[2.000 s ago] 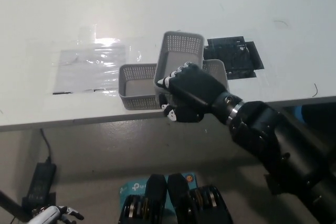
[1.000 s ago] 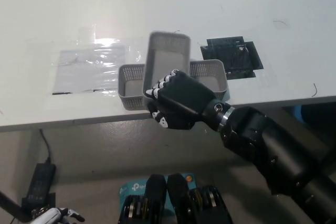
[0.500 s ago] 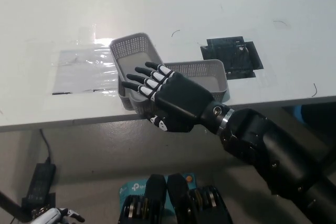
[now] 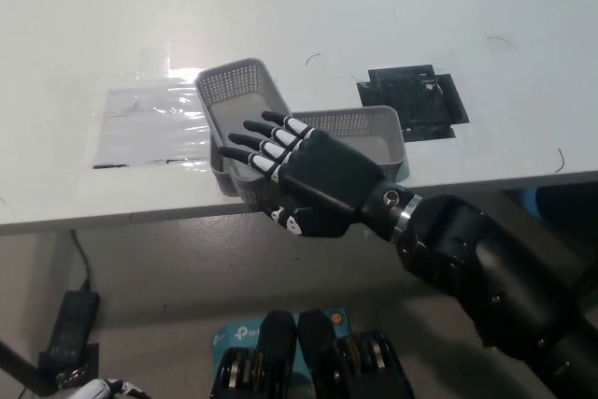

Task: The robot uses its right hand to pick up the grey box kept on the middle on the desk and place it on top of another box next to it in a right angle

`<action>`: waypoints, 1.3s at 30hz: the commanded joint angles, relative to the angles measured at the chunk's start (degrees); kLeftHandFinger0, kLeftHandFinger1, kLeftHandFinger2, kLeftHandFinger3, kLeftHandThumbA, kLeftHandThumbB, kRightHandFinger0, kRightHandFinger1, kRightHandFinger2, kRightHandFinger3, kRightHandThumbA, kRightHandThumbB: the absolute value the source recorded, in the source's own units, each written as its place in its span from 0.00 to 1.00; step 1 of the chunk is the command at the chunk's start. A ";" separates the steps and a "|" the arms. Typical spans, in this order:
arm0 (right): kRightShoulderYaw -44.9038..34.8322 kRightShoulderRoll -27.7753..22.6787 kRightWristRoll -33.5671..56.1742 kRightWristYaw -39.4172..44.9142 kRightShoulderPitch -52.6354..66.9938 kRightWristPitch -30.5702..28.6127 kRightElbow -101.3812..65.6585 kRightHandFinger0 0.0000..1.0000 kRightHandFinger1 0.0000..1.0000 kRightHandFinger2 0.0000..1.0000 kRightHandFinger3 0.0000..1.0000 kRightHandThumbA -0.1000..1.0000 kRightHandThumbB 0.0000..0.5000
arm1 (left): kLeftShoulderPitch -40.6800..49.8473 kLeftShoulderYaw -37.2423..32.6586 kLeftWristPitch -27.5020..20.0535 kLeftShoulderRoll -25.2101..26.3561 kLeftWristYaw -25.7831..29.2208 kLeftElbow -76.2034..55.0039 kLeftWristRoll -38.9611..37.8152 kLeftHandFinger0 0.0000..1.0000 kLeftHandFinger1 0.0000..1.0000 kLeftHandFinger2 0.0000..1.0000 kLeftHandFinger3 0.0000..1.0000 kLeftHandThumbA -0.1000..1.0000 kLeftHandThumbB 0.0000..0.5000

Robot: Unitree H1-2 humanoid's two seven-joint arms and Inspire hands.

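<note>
Two grey perforated boxes sit at the desk's front edge in the head view. The long lower box [image 4: 366, 131] lies along the edge. The upper box [image 4: 234, 96] rests slanted across its left part, open side up. My black right hand [image 4: 301, 173] is open, its fingers [image 4: 260, 142] spread flat over the upper box's near end and holding nothing. Only a sliver of my white left hand [image 4: 101, 386] shows at the bottom left, below the desk.
A black square patch [image 4: 413, 100] lies on the white desk [image 4: 392, 7] just right of the boxes. A clear plastic sheet [image 4: 154, 119] lies to their left. On the floor are a black power adapter [image 4: 73, 329] and a teal carton [image 4: 229, 334].
The right hand carried the box tilted upright, laid it slanted across the lower box's left part and opened. In the last half second it barely shifted.
</note>
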 commanded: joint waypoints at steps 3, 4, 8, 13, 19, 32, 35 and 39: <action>-2.97 -1.77 2.66 6.29 -0.44 3.11 -7.53 1.00 1.00 1.00 1.00 0.59 0.84 | 0.65 0.72 -1.03 0.45 0.07 -0.46 -0.48 0.35 0.37 0.53 0.65 0.35 0.72; -3.59 -2.21 3.65 6.66 -0.73 2.81 -8.29 1.00 1.00 1.00 1.00 0.60 0.88 | 0.64 0.52 -0.78 0.55 0.09 -0.42 -0.06 0.36 0.38 0.55 0.70 0.37 0.72; -5.41 -3.09 5.17 9.29 -1.16 3.14 -11.05 1.00 1.00 1.00 1.00 0.62 0.91 | 0.70 0.80 0.23 0.34 -0.03 -0.52 -0.34 0.38 0.40 0.57 0.69 0.35 0.73; -8.08 -4.85 7.52 13.17 -1.34 4.50 -16.01 1.00 1.00 1.00 1.00 0.61 0.94 | 0.99 0.34 -1.02 0.61 0.34 -0.60 0.52 0.41 0.41 0.54 0.71 0.37 0.71; -13.41 -6.44 11.98 19.01 0.57 10.88 -27.10 1.00 1.00 1.00 1.00 0.59 0.82 | 1.26 0.53 -1.18 0.65 0.77 -0.69 0.92 0.43 0.43 0.57 0.71 0.36 0.71; -24.16 -6.21 13.14 20.35 14.12 19.39 -40.71 0.58 1.00 1.00 1.00 0.45 0.38 | 1.31 0.94 -1.09 0.17 0.82 -0.71 0.51 0.45 0.44 0.57 0.70 0.36 0.71; -27.63 -5.16 13.97 15.50 20.14 18.89 -39.06 0.56 1.00 1.00 1.00 0.42 0.33 | 1.19 1.17 -1.49 -0.07 0.89 0.04 0.08 0.46 0.45 0.59 0.71 0.37 0.72; -30.84 -2.54 15.49 10.69 25.12 18.01 -34.99 0.56 1.00 1.00 1.00 0.31 0.33 | 1.19 1.10 -1.48 0.01 0.75 -0.26 0.18 0.44 0.43 0.56 0.69 0.37 0.73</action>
